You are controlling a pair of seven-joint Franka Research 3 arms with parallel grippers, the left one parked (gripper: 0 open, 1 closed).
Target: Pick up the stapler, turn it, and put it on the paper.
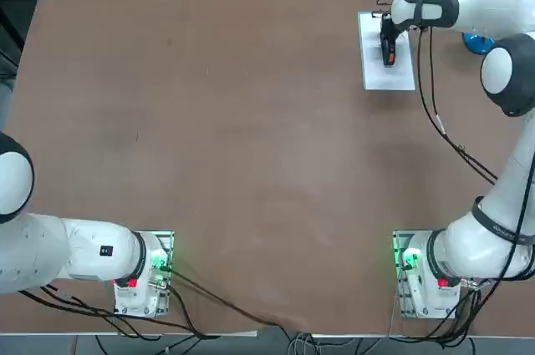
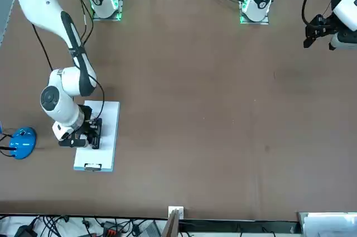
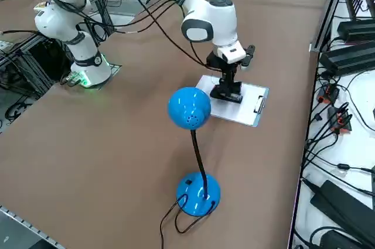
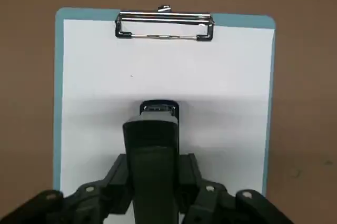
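Most of the job looks done, as I judge it: the stapler (image 4: 152, 150) sits over the paper (image 4: 95, 76), lengthwise along the sheet with its nose toward the metal clip (image 4: 164, 25), and it appears to rest on or just above the white surface. What remains is to let go and lift clear. My claw (image 4: 154, 192) is clamped on the stapler, one finger on each flank of its rear half, so it is not yet released.

From overhead, the stapler (image 1: 389, 48) lies within the paper (image 1: 376, 67), nearer the clip end than the far short edge, and well inside both long edges. In the side view a lamp (image 3: 190, 108) stands on the desk (image 3: 105, 143) near the paper, on the side away from the clip.

The stapler is a narrow, boxy bar of matte black plastic, with a small metal-faced nose and a red patch visible from above. The paper is flat, smooth and plain white, backed by a thin pale-blue board whose rounded corners show beyond the clip. The clip is a bent, shiny wire bar. The desk is dull brown and faintly mottled.
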